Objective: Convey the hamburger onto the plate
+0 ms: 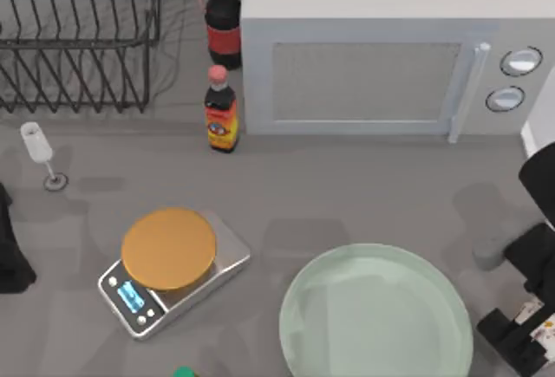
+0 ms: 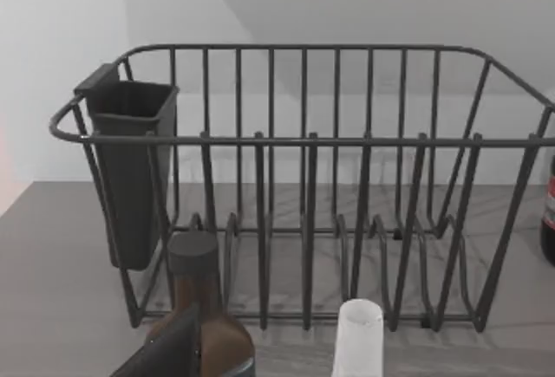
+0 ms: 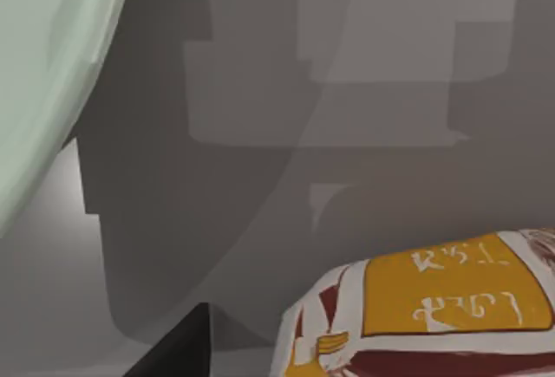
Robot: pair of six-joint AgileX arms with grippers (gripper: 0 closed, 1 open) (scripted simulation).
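The hamburger (image 1: 544,328), a small lump in a white wrapper, peeks out under my right gripper (image 1: 520,338) at the table's near right corner. In the right wrist view the hamburger (image 3: 434,316) lies close up, its wrapper printed orange-yellow and dark red. One dark fingertip (image 3: 178,355) stands beside it with a gap between them, so the gripper is open. The pale mint-green plate (image 1: 377,260) lies just left of that gripper with nothing on it, and its rim (image 3: 43,74) shows in the right wrist view. My left arm (image 1: 9,247) is parked at the left edge.
A silver scale (image 1: 139,299) with an orange disc lies left of the plate. A microwave (image 1: 381,48), two dark bottles (image 1: 220,108) and a wire dish rack (image 1: 78,39) line the back. A small glass (image 1: 39,147) stands at the far left.
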